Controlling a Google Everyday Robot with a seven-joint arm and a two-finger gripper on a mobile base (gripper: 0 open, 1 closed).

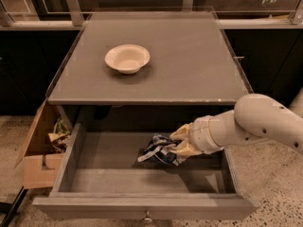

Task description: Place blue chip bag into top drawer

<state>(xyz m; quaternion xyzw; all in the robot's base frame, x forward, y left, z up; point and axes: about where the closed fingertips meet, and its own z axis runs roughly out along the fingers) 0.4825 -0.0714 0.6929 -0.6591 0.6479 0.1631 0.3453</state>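
The blue chip bag [158, 150] is a crumpled navy foil bag with white printing. It is in the open top drawer [94, 174], right of the drawer's middle. My gripper [179, 142] reaches in from the right on a white arm, with cream fingers [185, 149] opening at the bag's right end. The drawer is pulled out fully, grey inside, with a small metal knob [147, 216] on its flat front.
A cream bowl [127, 58] sits on the grey cabinet top [189, 65]. An open brown cardboard box [40, 152] with scraps stands on the floor to the left of the drawer. Dark cabinets stand on both sides.
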